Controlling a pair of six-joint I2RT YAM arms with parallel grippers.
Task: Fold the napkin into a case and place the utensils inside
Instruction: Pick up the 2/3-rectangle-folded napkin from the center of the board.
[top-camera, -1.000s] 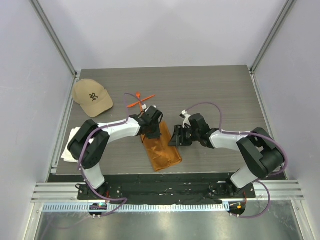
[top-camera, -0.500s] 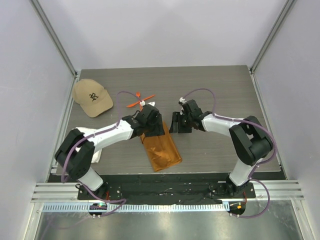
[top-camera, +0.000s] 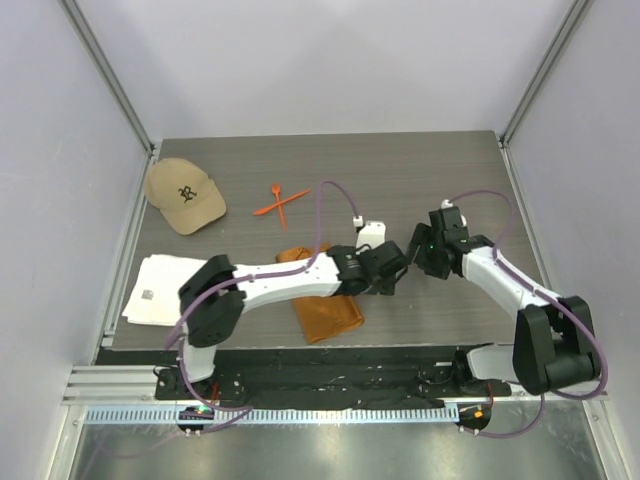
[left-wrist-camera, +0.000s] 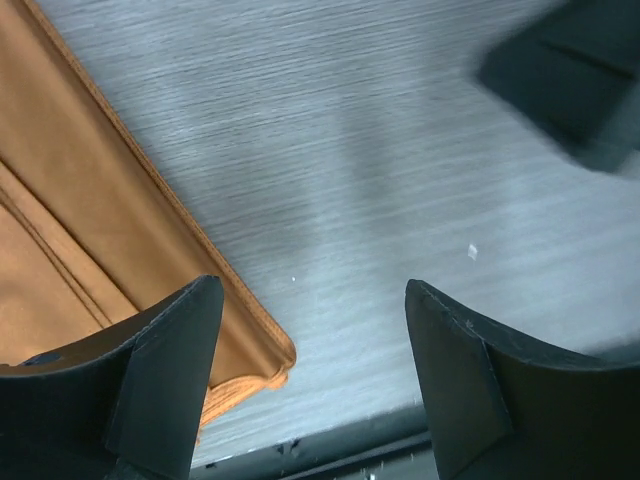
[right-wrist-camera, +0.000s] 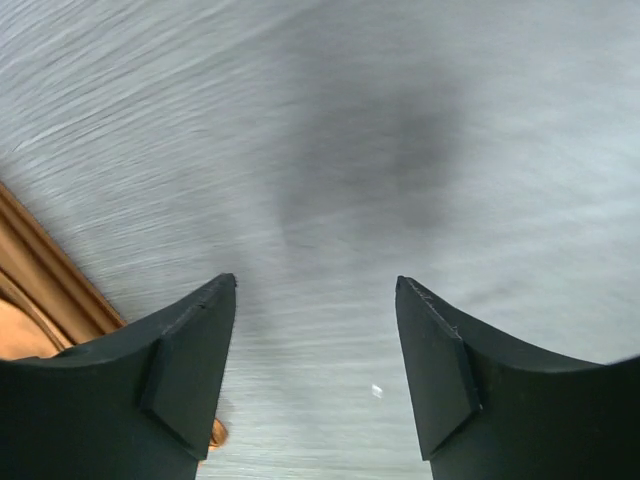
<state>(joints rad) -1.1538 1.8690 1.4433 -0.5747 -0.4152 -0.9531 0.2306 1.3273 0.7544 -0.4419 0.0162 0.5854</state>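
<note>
The napkin (top-camera: 333, 314) lies folded as a narrow rust-orange case near the table's front edge, its upper part hidden under my left arm. Its stitched corner (left-wrist-camera: 110, 240) shows at the left of the left wrist view, and an edge (right-wrist-camera: 35, 275) at the left of the right wrist view. My left gripper (top-camera: 394, 270) (left-wrist-camera: 312, 284) hovers open over bare table just right of the case, holding nothing. My right gripper (top-camera: 418, 254) (right-wrist-camera: 315, 280) is open and empty, close beside it. The two orange utensils (top-camera: 280, 202) lie crossed farther back.
A tan cap (top-camera: 185, 195) sits at the back left. A white towel (top-camera: 160, 288) lies at the left edge. The table's front edge (left-wrist-camera: 330, 448) runs just below my left fingers. The dark shape of my right gripper (left-wrist-camera: 570, 70) is at the top right of the left wrist view.
My left gripper opened and swung right, off the napkin onto bare table. My right gripper drew back to the right and opened a little wider. The napkin stays flat.
</note>
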